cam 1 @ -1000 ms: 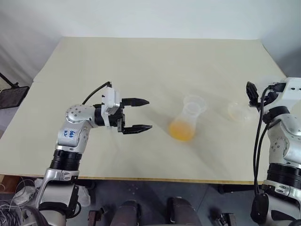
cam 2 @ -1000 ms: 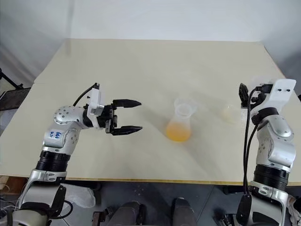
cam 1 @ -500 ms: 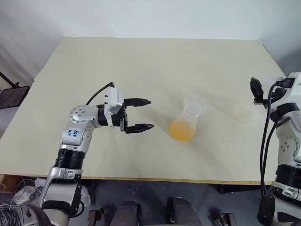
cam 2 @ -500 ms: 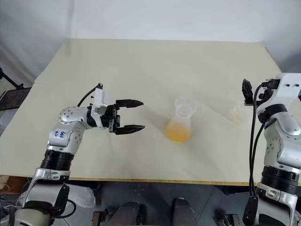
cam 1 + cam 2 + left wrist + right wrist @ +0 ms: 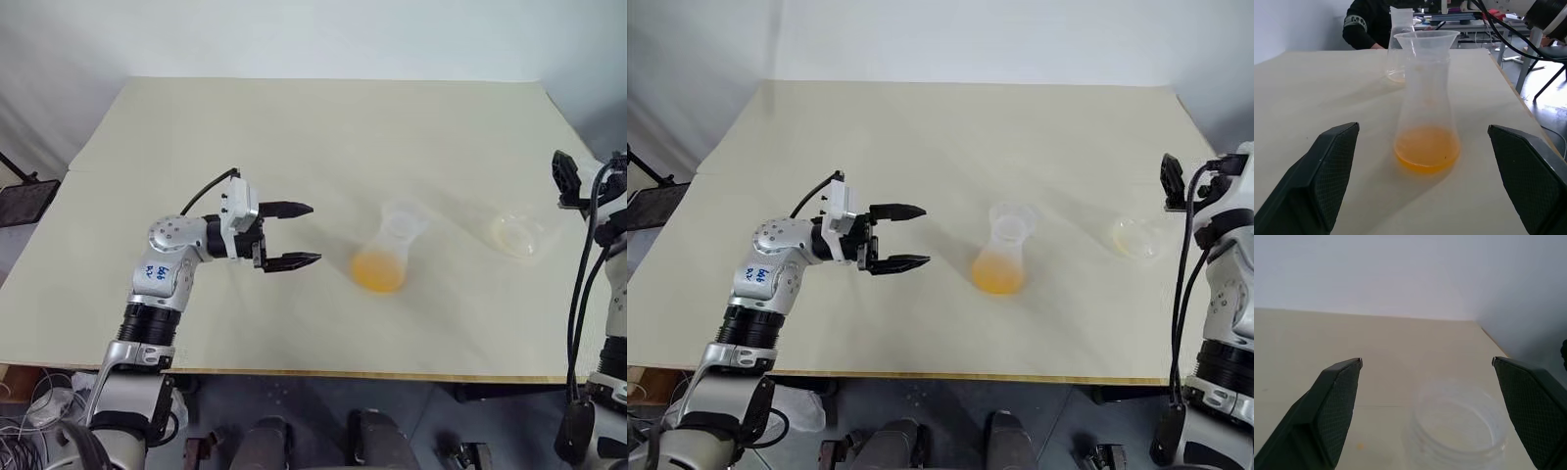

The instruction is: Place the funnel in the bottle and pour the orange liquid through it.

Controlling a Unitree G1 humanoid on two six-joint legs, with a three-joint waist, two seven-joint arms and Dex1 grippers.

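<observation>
The bottle, a clear conical flask, stands mid-table with the clear funnel seated in its neck. The orange liquid lies as a shallow pool in its base. My left gripper is open and points level at the bottle from the left, a short gap away; in the left wrist view the bottle stands between and beyond the fingers. A second clear flask stands alone to the right, with only a faint orange trace. My right gripper is open above and behind that flask's rim, at the table's right edge.
The pale table is bare at the back and left. Its right edge runs close to the second flask. In the left wrist view a person's dark sleeve and desks with cables show past the table's far end.
My right arm has lifted and drawn off to the right, away from the second flask, which now stands free. The left arm has hardly moved.
</observation>
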